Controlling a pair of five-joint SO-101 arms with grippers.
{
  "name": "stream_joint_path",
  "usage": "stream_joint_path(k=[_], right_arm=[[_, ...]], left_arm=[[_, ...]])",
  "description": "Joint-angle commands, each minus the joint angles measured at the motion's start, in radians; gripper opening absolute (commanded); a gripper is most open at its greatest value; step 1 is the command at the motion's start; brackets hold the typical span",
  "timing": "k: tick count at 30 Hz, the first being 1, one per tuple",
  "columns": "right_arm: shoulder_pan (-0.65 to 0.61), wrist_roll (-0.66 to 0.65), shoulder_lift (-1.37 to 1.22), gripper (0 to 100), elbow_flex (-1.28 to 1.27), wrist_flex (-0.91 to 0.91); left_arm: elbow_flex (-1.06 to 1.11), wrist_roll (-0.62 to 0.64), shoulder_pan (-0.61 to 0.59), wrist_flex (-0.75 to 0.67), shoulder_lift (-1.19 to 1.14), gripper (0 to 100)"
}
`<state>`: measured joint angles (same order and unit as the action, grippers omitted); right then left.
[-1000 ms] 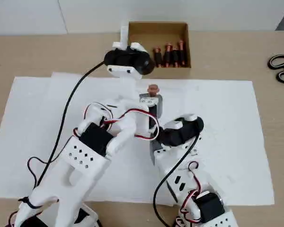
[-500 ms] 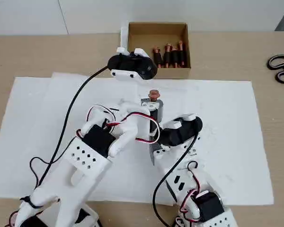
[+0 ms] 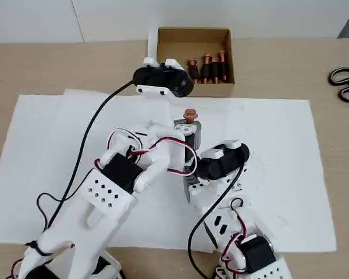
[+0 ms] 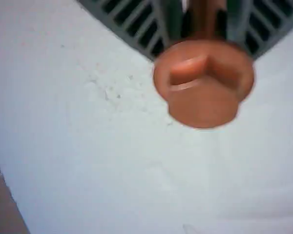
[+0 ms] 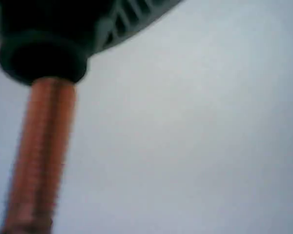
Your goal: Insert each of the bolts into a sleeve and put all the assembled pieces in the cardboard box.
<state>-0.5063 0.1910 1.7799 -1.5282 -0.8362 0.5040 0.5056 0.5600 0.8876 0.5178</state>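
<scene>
Lowering the bolt (image 4: 203,83) slightly toward the sleeve (image 5: 41,56) over the last second, then almost pausing. Clamping the left pincer (image 4: 203,19) on the bolt shaft just under the head. Clamping the right pincer (image 5: 44,22) on the black sleeve, showing much bare thread outside it. Probably meaning insertion only beginning, with boxing this piece not yet coming. Keeping several assembled pieces (image 3: 208,67) already in the cardboard box (image 3: 157,43). Working above a white paper sheet (image 3: 279,151) covering the wooden table (image 3: 46,64), leaving scissors (image 3: 346,84) near the table edge, facing a pale wall (image 3: 104,17) behind.
</scene>
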Motion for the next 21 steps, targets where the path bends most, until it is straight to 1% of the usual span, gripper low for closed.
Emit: stream_joint_path(k=[1, 9, 14, 21], right_arm=[[0.004, 0.009, 0.007, 0.3, 0.003, 0.025], [0.004, 0.009, 0.007, 0.3, 0.003, 0.025], [0.004, 0.009, 0.007, 0.3, 0.003, 0.024], [0.004, 0.009, 0.007, 0.3, 0.003, 0.024]], left_arm=[[-0.012, 0.009, 0.005, -0.029, 0.031, 1], [-0.038, 0.009, 0.005, -0.018, 0.032, 1], [-0.073, 0.011, 0.005, 0.025, 0.032, 1], [-0.090, 0.012, 0.005, 0.026, 0.032, 1]])
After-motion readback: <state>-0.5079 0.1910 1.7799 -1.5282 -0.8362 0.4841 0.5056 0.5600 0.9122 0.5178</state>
